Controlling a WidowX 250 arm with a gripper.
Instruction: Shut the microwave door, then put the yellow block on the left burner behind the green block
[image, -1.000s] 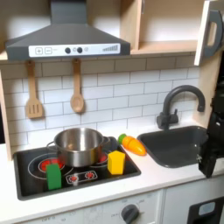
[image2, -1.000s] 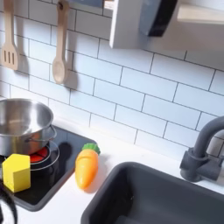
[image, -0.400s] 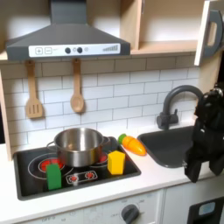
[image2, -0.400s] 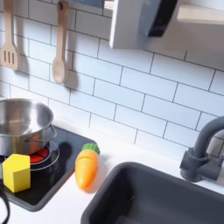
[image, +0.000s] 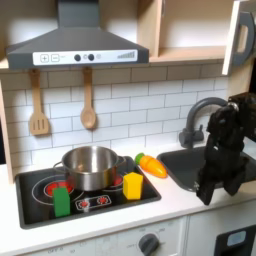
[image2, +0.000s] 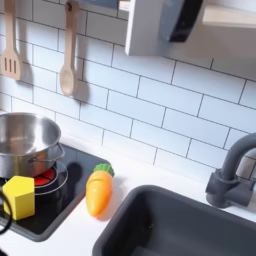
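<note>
— On the black glossy cooktop (image: 40, 205): what's there?
— Chunky yellow block (image: 132, 185) at the front edge, right of the small upright green block (image: 62, 201); shiny steel pot (image: 89, 166) behind both. In the second exterior view the yellow block (image2: 18, 197) sits just in front of the pot.
— Door?
— White microwave door (image: 240, 38), grey handle, swung open at top right.
— Gripper?
— Black gripper (image: 210, 192) hangs over the dark sink (image: 185, 165) — jaws spread wide.
</note>
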